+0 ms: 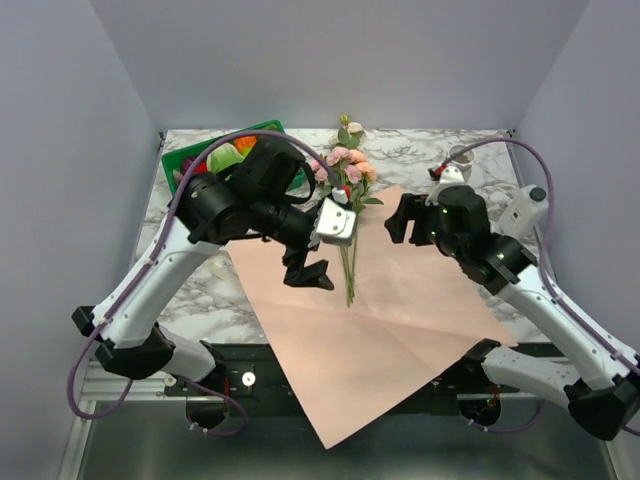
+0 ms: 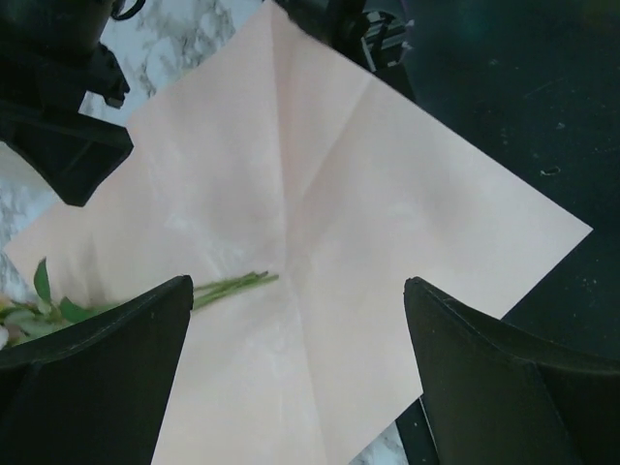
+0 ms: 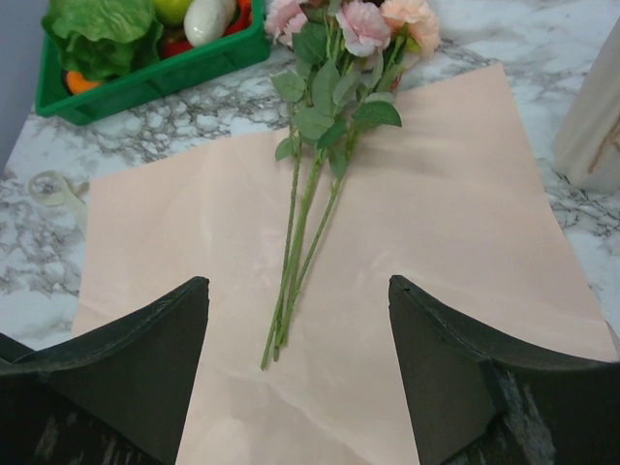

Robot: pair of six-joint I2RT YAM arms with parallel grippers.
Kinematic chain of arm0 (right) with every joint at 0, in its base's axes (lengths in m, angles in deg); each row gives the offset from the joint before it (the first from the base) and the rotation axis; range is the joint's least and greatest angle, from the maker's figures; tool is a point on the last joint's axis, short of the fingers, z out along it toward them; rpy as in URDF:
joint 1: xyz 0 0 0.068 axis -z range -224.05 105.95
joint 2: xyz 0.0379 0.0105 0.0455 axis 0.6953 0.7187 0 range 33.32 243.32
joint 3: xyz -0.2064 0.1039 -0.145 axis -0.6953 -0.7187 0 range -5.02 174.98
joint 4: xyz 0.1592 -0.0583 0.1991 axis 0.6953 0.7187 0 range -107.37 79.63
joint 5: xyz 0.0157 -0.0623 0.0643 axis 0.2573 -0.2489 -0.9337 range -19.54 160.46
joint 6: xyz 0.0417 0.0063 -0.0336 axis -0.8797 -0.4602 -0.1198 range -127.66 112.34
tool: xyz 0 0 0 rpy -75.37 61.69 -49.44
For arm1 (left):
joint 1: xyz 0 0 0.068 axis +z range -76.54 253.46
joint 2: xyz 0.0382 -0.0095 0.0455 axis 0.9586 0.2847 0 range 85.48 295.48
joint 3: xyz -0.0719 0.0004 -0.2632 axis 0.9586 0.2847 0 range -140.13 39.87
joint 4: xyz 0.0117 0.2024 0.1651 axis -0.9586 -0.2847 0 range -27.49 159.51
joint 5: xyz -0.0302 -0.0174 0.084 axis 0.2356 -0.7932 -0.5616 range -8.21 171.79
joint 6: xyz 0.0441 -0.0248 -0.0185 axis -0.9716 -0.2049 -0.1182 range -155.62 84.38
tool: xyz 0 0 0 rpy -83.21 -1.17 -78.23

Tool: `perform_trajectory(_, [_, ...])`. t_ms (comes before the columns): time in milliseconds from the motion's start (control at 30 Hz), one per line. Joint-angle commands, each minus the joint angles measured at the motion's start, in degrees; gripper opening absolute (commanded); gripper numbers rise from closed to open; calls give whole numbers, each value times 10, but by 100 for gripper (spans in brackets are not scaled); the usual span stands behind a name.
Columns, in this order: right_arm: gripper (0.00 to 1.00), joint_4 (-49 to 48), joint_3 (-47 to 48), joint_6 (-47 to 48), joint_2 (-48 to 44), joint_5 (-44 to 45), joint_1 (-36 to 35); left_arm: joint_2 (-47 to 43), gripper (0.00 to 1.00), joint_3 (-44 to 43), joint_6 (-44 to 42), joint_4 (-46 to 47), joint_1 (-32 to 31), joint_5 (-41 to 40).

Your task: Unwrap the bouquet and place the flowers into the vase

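The bouquet lies unwrapped: its pink paper (image 1: 380,320) is spread flat on the marble table, one corner hanging over the near edge. The flowers (image 1: 349,235) lie loose on the paper, blooms toward the back and stems toward me. In the right wrist view the flowers (image 3: 312,184) run up from between the jaws. The cream-white vase (image 1: 452,172) stands at the back right, behind the right arm. My left gripper (image 1: 308,272) hovers open over the paper just left of the stem ends (image 2: 232,284). To the right of the stems my right gripper (image 1: 398,220) is open and holds nothing.
A green crate (image 1: 200,158) of toy vegetables stands at the back left. A white pump bottle (image 1: 527,210) is at the far right. A loose cream ribbon (image 3: 53,189) lies on the marble left of the paper. A cream object (image 3: 593,116) shows at the right wrist view's right edge.
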Motion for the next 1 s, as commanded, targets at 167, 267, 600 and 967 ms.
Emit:
perform_trajectory(167, [72, 20, 97, 6, 211, 45, -39, 177, 99, 86, 160, 44, 276, 11])
perform_trajectory(267, [54, -16, 125, 10, 283, 27, -39, 188, 99, 148, 212, 120, 308, -73])
perform_trajectory(600, [56, -82, 168, 0, 441, 16, -39, 126, 99, 325, 260, 255, 313, -232])
perform_trajectory(967, [57, -128, 178, -10, 523, 3, -41, 96, 99, 356, 249, 254, 313, -239])
